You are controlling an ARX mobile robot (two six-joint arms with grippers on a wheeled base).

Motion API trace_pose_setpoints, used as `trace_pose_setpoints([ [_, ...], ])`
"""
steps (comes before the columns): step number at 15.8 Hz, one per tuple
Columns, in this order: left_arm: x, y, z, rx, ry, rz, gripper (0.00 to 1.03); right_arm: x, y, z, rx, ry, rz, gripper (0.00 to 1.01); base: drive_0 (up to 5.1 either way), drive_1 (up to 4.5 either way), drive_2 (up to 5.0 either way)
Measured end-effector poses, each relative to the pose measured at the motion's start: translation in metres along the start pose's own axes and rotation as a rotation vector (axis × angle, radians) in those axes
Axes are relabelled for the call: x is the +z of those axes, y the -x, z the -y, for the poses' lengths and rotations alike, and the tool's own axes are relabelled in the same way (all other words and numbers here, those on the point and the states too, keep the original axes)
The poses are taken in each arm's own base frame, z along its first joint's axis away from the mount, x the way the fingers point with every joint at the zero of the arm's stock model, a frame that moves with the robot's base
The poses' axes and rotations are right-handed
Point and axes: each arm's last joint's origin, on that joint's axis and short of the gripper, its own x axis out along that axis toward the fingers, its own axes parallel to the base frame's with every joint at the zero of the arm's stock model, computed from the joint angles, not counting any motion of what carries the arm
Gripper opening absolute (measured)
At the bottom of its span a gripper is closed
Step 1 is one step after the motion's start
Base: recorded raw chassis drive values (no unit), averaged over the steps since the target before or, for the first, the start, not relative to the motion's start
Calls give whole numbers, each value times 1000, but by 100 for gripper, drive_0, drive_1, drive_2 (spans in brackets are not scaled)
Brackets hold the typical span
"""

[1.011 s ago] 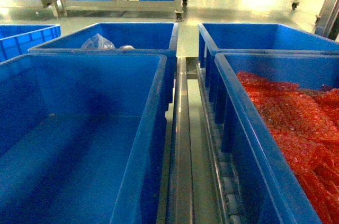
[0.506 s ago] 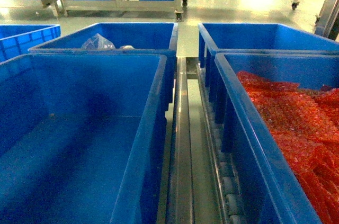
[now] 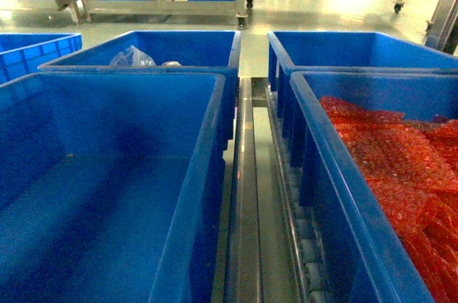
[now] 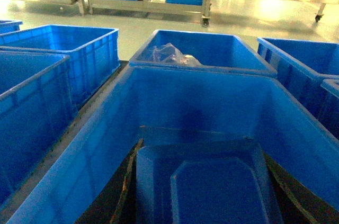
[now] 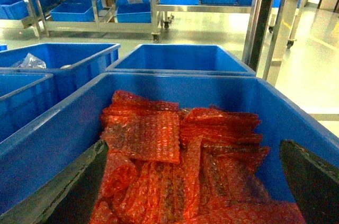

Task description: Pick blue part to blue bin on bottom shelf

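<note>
In the head view, the blue bin [image 3: 207,145], a deep smooth-walled plastic crate with a thick rim, stands at the front left of the bottom shelf [image 3: 247,195]. The shelf's shiny steel rail and white rollers [image 3: 308,253] run front to back. A like crate [image 3: 322,174] to the right holds crinkled red packets [image 3: 386,160]. No arm shows.

In the left wrist view, the left gripper [image 4: 201,147] clasps the blue part [image 4: 212,192] between its dark fingers [image 4: 124,192], in front of the blue bin [image 4: 201,102]. The part is a flat plastic piece with a raised eight-sided panel facing the camera. Its near end is cut off, so its long axis is unclear.

In the right wrist view, the right gripper [image 5: 193,144] is spread wide above the red packets [image 5: 159,139].
</note>
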Motion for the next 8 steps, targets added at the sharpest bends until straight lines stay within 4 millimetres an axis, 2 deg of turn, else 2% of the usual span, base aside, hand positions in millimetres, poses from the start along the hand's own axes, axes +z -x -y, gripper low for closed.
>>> trace_pose_setpoints([
  [8, 0, 0, 0, 0, 0, 0, 43, 0, 0, 0, 0, 0, 0, 98, 0, 0, 0],
])
